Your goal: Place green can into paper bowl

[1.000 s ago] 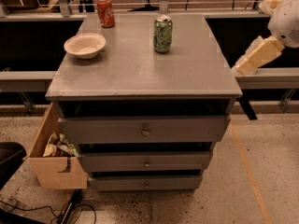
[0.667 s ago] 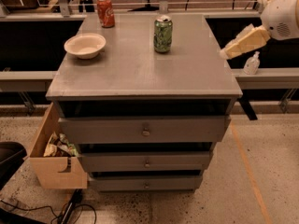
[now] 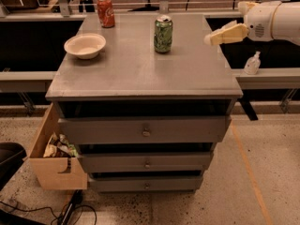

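Note:
The green can [image 3: 163,34] stands upright at the back middle of the grey cabinet top [image 3: 140,71]. The cream paper bowl [image 3: 85,45] sits to its left near the left edge, with nothing in it. My gripper [image 3: 212,38] reaches in from the right on a white arm [image 3: 272,21]. Its yellowish fingers [image 3: 227,34] point left over the top's right edge, about one can-height to the right of the green can and near its height. It holds nothing.
A red-orange soda can [image 3: 106,11] stands at the back left corner. A small white bottle [image 3: 252,63] sits on the ledge to the right. A cardboard box of packets [image 3: 58,153] stands at the cabinet's left side. Three drawers [image 3: 145,131] face me.
The arm has swung leftward from the right of the cabinet, bringing the gripper over the top's right edge, closer to the green can. The can and bowl have not moved.

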### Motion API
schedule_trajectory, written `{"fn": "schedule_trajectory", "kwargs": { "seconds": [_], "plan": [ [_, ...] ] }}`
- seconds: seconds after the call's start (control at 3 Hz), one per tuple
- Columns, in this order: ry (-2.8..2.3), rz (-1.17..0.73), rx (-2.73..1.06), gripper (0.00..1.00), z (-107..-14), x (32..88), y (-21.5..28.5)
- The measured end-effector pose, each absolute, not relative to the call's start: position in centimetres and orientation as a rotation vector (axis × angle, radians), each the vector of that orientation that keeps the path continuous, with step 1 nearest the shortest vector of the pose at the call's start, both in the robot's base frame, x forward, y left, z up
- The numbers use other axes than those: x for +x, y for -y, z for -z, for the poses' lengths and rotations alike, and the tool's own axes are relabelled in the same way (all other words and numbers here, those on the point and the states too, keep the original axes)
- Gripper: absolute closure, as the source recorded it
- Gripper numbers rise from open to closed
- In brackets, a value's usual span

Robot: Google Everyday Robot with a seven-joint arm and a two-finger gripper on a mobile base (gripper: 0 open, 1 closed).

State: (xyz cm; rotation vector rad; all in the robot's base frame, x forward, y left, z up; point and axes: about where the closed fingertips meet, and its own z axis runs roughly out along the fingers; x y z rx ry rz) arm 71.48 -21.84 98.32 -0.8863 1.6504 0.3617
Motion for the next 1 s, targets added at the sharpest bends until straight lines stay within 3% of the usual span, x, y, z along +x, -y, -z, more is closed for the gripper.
{"fn": "schedule_trajectory", "kwargs": {
  "seconds": [0.67,1.0],
  "plan": [
    [-1.631,-0.377,-0.834,0.0,-97.2,71.6,21.1],
    [-1.595,-0.442,-0.752,0.0,-93.9,73.2,18.3]
  ]
}}
